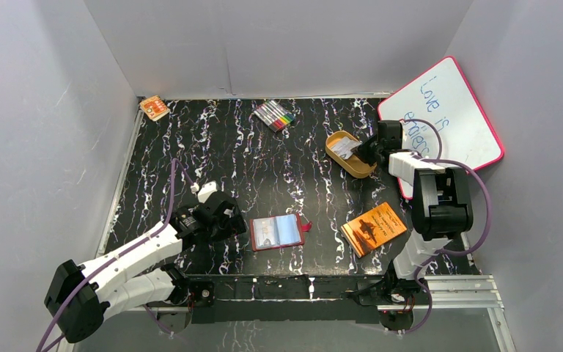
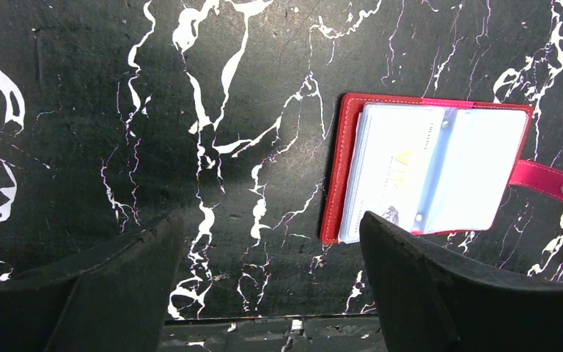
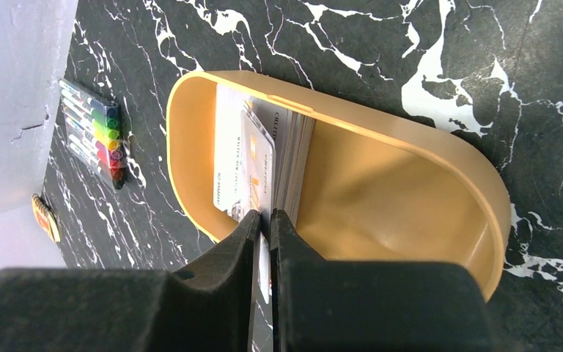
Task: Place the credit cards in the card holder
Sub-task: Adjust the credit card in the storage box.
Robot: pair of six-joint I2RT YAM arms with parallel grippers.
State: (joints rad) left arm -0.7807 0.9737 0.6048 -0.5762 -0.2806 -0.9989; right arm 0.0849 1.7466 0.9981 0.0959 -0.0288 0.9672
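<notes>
The credit cards (image 3: 236, 158) stand on edge in a stack at the left end of the orange tray (image 3: 418, 172), up in the upper right of the overhead view. And there's the right gripper (image 3: 265, 220), reaching into that tray, fingers pinched nearly together on the front card (image 3: 258, 165). You can see a whitish sliver of it right between the pads in the wrist view. The rest of the stack leans just behind it, touching.

Lower centre of the overhead view now: the card holder (image 1: 277, 232) lies open and flat on the black marbled table (image 1: 264, 176). Its clear sleeves face up, a pale card shows in the left sleeve, and its snap tab sticks out to the right. Just left of it is the left gripper (image 1: 220, 220), low over the table, fingers spread wide apart with nothing between them.

An orange booklet (image 1: 374, 228) lies right of the holder, well apart from it. A set of markers (image 1: 274, 115) sits at top centre. A pink-rimmed whiteboard (image 1: 447, 110) leans against the right wall, beside the tray.
</notes>
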